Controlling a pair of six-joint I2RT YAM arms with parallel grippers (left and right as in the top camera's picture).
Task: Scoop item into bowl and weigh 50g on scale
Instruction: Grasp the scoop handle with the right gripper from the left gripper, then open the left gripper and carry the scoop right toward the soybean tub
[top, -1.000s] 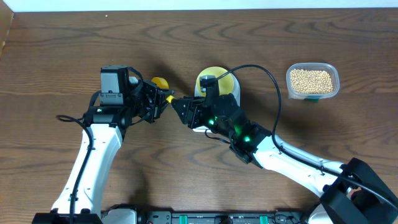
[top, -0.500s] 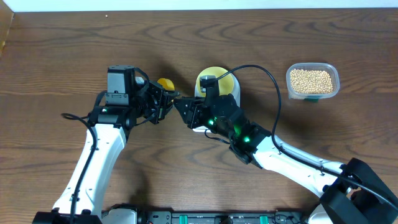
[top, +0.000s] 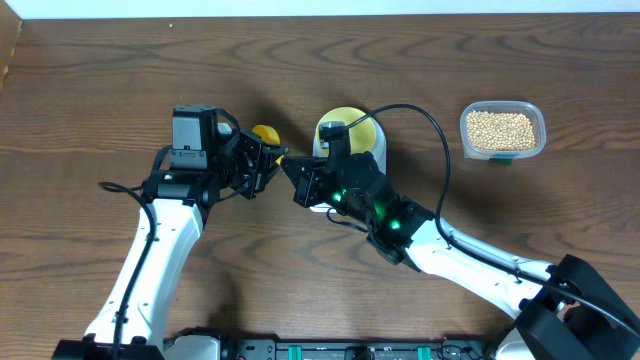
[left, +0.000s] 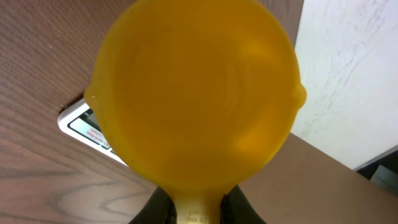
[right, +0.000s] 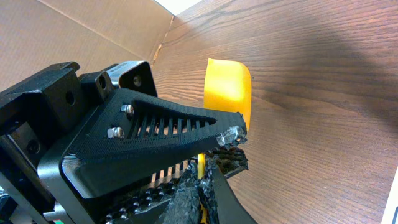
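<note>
The yellow scoop (top: 264, 133) hangs above the table between both arms. My left gripper (top: 268, 158) is shut on its handle; in the left wrist view its empty cup (left: 196, 93) fills the frame, and the handle (left: 194, 208) sits between the black fingers (left: 158, 210). My right gripper (top: 290, 168) is shut on the same handle, a thin yellow strip (right: 200, 167) pinched in its jaws. The pale bowl (top: 345, 128) sits on the white scale (top: 379, 157), mostly hidden under the right arm. The beans (top: 500, 128) fill a clear tub at the right.
A corner of the scale (left: 84, 124) shows beneath the scoop in the left wrist view. The clear tub (top: 538, 135) stands far right, near the back edge. A cardboard wall (right: 93, 28) borders the table's left side. The right arm's cable (top: 430, 125) arcs over the bowl.
The right gripper's jaws have closed onto the scoop's handle. The left arm shifted slightly right with the scoop, then held still.
</note>
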